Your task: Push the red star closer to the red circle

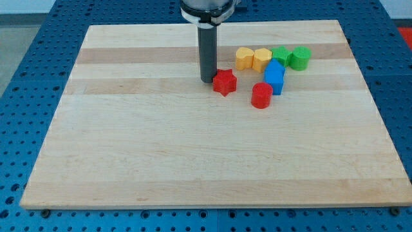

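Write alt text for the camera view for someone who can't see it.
My tip rests just left of the red star on a wooden board, with the red circle to the star's lower right. Blue, yellow and green blocks cluster behind.

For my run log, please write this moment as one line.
tip: touching red star on its view-left side | red circle: lower right of star, apart | star not yet at circle | blue block beside circle

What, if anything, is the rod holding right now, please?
Nothing is held. My tip rests on the board just at the view's left of the red star, apparently touching its edge.
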Tool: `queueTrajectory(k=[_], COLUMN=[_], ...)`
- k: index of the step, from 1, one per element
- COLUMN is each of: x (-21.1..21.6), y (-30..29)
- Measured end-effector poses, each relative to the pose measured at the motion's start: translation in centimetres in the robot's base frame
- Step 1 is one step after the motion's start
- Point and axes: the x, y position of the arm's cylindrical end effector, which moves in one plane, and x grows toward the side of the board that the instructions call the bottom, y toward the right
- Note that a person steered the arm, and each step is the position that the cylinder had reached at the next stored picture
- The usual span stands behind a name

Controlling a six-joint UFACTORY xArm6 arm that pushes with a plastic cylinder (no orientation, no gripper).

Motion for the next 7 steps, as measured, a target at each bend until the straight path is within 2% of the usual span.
queueTrajectory(k=[3, 7], x=[2.3, 1.5], y=[0.7, 1.9])
